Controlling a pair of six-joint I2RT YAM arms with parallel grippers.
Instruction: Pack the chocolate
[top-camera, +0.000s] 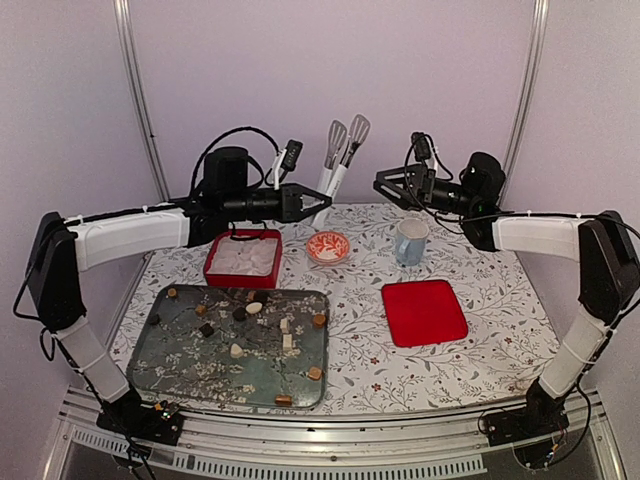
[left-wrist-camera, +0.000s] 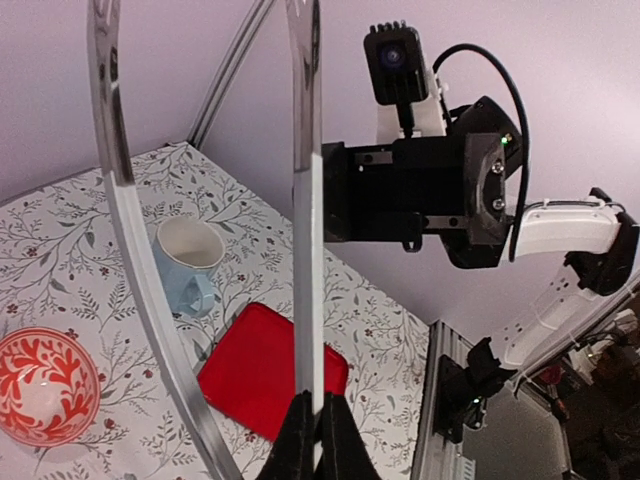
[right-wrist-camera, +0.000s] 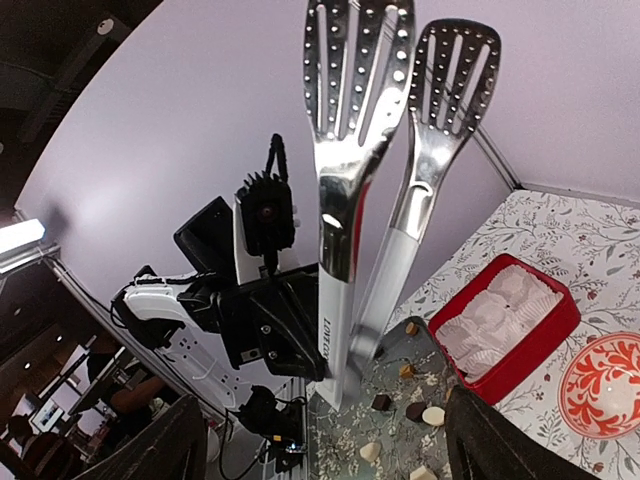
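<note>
Top external view puts the job at its very start. All the chocolate (top-camera: 240, 314) lies scattered on the glass tray (top-camera: 180, 372) at the front left of the table (top-camera: 370, 360), dark, caramel and cream pieces alike. The red box (top-camera: 240, 281) just behind the tray holds only white paper cups (top-camera: 245, 255), with no piece in any of them that I can see. Its red lid (top-camera: 424, 312) lies flat, well apart to the right. So every piece is left to move, and the lid is left to go on.

The left gripper (top-camera: 305, 203) is clenched on the handle end of a pair of tongs (top-camera: 340, 150), which stand nearly upright above the back of the table. The left wrist view shows the fingertips (left-wrist-camera: 300, 440) pinched together on just one of the two arms. The right gripper (top-camera: 385, 185) hangs near the tongs with its fingers spread wide, grasping nothing.

For room, the long tongs are the thing to watch. Their slotted ends reach high toward the rear frame posts, and the right gripper sits close beside them. Below them stand a patterned bowl (top-camera: 328, 246) and a mug (top-camera: 410, 240), both easy to knock. The tray's raised rim and the box's walls are edges that I judge the tongs must clear. The widest open ground is the bare tablecloth between tray and lid.
</note>
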